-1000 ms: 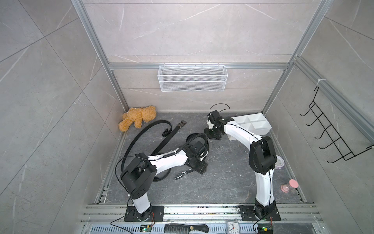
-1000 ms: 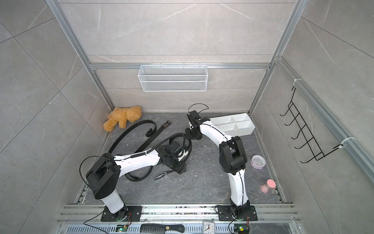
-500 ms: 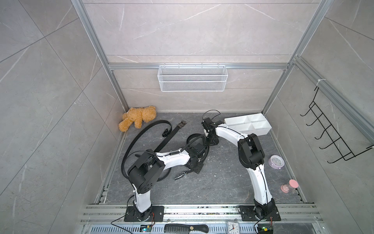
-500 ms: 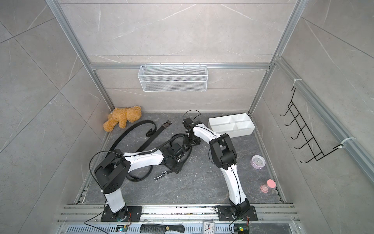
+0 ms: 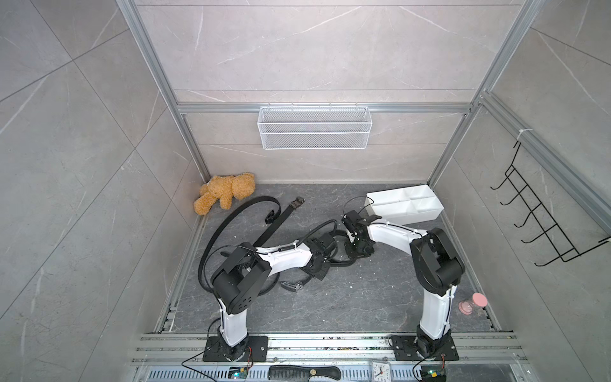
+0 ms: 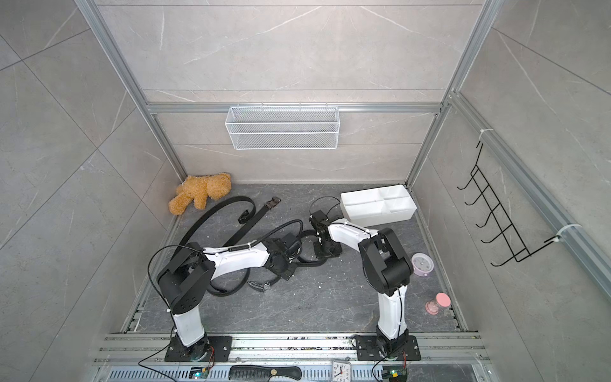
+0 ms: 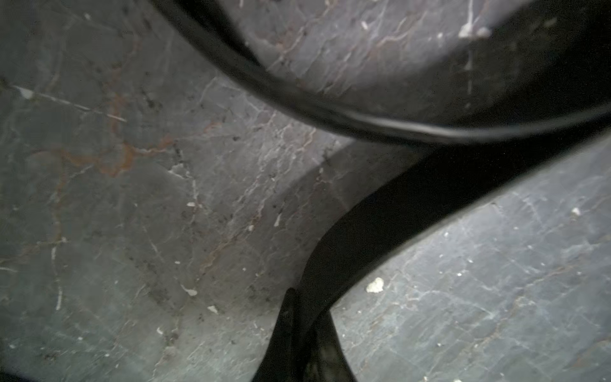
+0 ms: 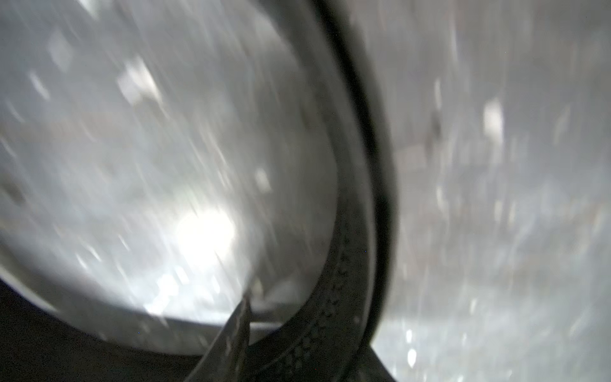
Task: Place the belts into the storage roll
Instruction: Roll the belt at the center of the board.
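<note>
Over the last second left gripper (image 7: 302,330) clamped shut on the looped belt (image 5: 342,263) and right gripper (image 5: 358,249) came down beside it, jaw state unclear; belt lay near, not in, storage roll (image 5: 425,216), so transfer judged still to come.

No readable text; clock (image 6: 341,370) numerals too small
</note>
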Robot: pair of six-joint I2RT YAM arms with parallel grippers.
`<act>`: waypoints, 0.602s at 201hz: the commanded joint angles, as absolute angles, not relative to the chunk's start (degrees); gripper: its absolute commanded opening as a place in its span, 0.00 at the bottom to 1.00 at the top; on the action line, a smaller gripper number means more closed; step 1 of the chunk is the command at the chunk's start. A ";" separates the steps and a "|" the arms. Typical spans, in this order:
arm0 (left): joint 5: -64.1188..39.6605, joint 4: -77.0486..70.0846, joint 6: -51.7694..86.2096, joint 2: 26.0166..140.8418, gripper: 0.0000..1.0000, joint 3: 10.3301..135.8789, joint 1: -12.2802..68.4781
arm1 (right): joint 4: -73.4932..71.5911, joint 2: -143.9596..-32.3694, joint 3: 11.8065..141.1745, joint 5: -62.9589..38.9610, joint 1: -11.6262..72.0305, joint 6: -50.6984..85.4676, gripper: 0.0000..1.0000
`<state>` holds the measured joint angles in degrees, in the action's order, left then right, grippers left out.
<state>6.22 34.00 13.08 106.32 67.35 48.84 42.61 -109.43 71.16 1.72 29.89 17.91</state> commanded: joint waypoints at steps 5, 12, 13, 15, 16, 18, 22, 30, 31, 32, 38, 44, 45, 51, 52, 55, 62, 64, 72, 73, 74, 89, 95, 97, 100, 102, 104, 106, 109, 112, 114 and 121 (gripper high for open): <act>12.56 41.93 10.48 109.16 0.00 69.73 46.07 | 46.58 -107.37 61.03 2.99 29.65 22.15 0.42; 13.27 42.39 9.66 109.78 0.00 70.71 45.95 | 46.37 -106.23 59.60 2.78 29.66 23.16 0.42; 13.36 42.46 9.58 109.91 0.00 70.87 45.87 | 46.35 -106.11 59.42 2.71 29.69 23.27 0.42; 13.58 42.63 9.32 110.05 0.00 71.20 45.81 | 46.33 -105.83 59.09 2.65 29.66 23.53 0.42; 13.69 42.72 9.18 110.13 0.00 71.33 45.80 | 46.32 -105.74 58.94 2.65 29.64 23.67 0.42; 13.88 42.89 9.02 110.30 0.00 71.64 45.75 | 46.32 -105.43 58.55 2.55 29.62 23.89 0.42; 14.31 43.24 8.67 110.65 0.00 72.21 45.66 | 46.25 -104.98 57.87 2.27 29.64 24.40 0.42; 15.03 43.74 7.84 111.20 0.00 73.29 45.41 | 46.29 -104.27 56.96 2.06 29.64 24.99 0.41; 15.07 43.75 7.75 111.20 0.00 73.29 45.41 | 46.30 -104.21 56.83 2.04 29.63 25.07 0.41; 15.09 43.85 7.61 111.28 0.00 73.38 45.38 | 46.27 -104.14 56.67 2.03 29.62 25.10 0.41; 15.82 44.24 7.14 111.52 0.00 74.07 45.18 | 46.35 -103.48 55.85 1.94 29.62 25.50 0.41; 16.35 44.53 6.72 111.70 0.00 74.62 44.82 | 46.38 -102.82 55.04 1.87 29.64 25.72 0.42; 16.44 44.54 6.57 111.70 0.00 74.71 44.74 | 46.35 -102.74 54.94 1.86 29.63 25.78 0.42; 17.17 44.72 6.02 111.80 0.00 75.19 44.35 | 46.28 -102.03 54.19 1.80 29.62 26.07 0.42; 17.37 44.73 5.95 111.80 0.00 75.26 44.24 | 46.34 -101.90 54.03 1.87 29.62 26.09 0.42; 17.73 44.81 5.67 111.88 0.00 75.50 43.95 | 46.46 -101.74 53.71 1.91 29.64 26.10 0.42; 18.45 44.82 4.92 111.93 0.00 76.03 43.13 | 46.58 -101.29 53.09 1.89 29.62 26.23 0.43; 18.63 44.78 4.68 111.96 0.00 76.25 42.86 | 46.63 -101.26 52.85 1.83 29.62 26.27 0.43; 19.33 45.06 3.72 112.18 0.00 77.14 41.78 | 46.73 -100.87 52.17 1.96 29.66 26.19 0.43; 19.38 45.07 3.62 112.21 0.00 77.20 41.68 | 46.74 -100.84 52.05 1.99 29.64 26.19 0.43; 19.38 45.12 3.62 112.27 0.00 77.36 41.54 | 46.75 -100.78 52.00 1.96 29.63 26.19 0.43; 21.01 44.73 1.25 113.33 0.00 79.29 39.73 | 47.00 -99.88 51.42 1.84 29.67 26.21 0.43; 21.50 44.50 0.32 114.05 0.00 80.25 39.10 | 47.15 -99.63 51.36 1.89 29.75 26.27 0.43; 21.48 44.41 0.10 114.36 0.00 80.66 38.91 | 47.19 -99.59 51.29 1.94 29.85 26.28 0.43; 21.45 44.39 -0.17 114.71 0.00 81.27 38.47 | 47.27 -99.57 51.24 2.00 29.80 26.33 0.43; 21.45 44.34 -0.29 115.10 0.00 81.69 38.18 | 47.24 -99.49 51.17 2.06 29.80 26.36 0.43; 21.42 44.31 -0.36 115.48 0.00 82.10 38.00 | 47.30 -99.51 51.18 2.03 29.80 26.37 0.43; 21.37 44.19 -0.48 115.77 0.00 82.51 37.82 | 47.31 -99.56 51.16 1.96 29.88 26.41 0.43; 21.37 43.94 -0.71 116.22 0.00 83.08 37.54 | 47.37 -99.53 51.20 1.74 29.99 26.45 0.43; 21.24 43.75 -0.89 116.80 0.00 83.73 37.34 | 47.37 -99.56 51.11 1.69 30.09 26.50 0.43; 21.09 43.65 -0.97 116.89 0.00 84.01 37.35 | 47.44 -99.58 51.05 1.65 30.20 26.53 0.42; 20.74 43.22 -1.29 118.31 0.00 85.76 37.06 | 47.39 -99.62 50.98 1.47 30.98 26.86 0.42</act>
